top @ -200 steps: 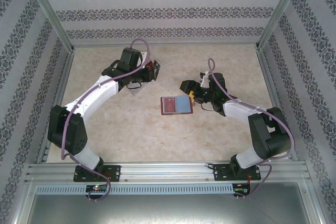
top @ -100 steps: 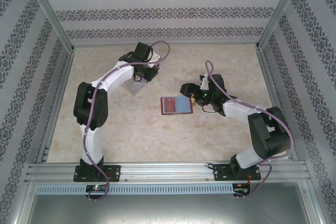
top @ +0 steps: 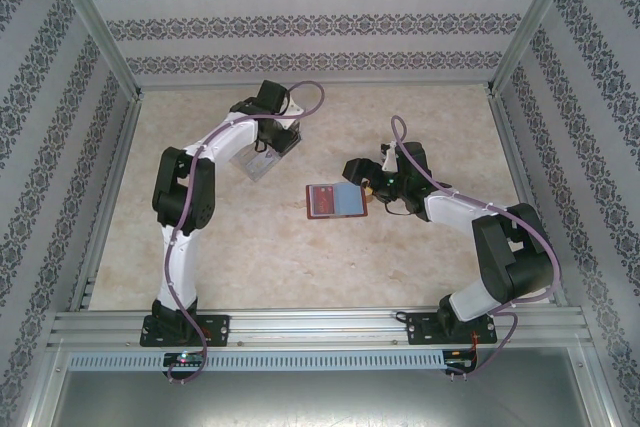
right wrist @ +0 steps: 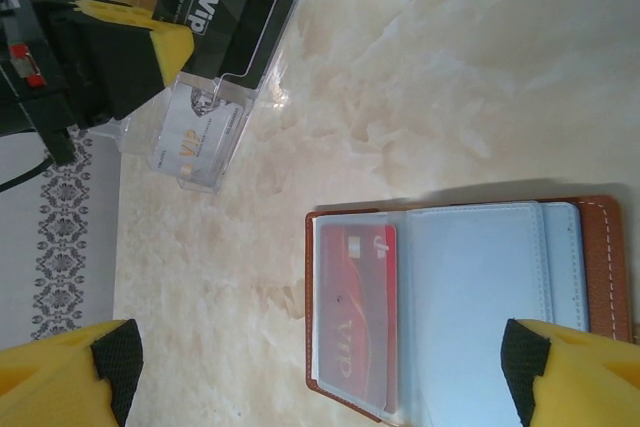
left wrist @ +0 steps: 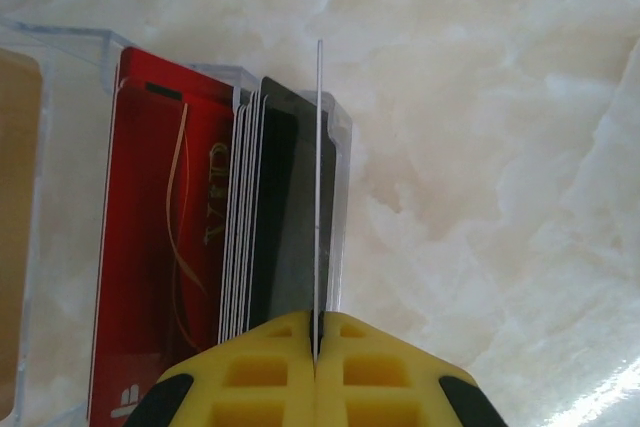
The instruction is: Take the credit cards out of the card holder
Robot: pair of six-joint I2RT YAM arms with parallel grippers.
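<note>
**One card at the box, one in the holder**

Nearest you, about mid-table [top: 430,117], the card holder [top: 336,201] lies open and flat with its sleeves up, so a card can be drawn out from above. A red card [right wrist: 358,317] sits in the sleeve on the left-edge side, and the other sleeves look empty. Your right gripper [right wrist: 322,375] hovers over the holder with its fingers spread wide and holds nothing. It is likely placed for that red card.

Toward the far edge, left of centre, stands the clear box [top: 258,162] with a stack [left wrist: 240,217] filed in it. Your left gripper [left wrist: 315,337] is pinched tight on one thin card [left wrist: 318,177]. It holds the card upright and edge-on, parallel to the stack, which suits slotting it in beside them. You cannot tell whether the card is seated yet.
</note>
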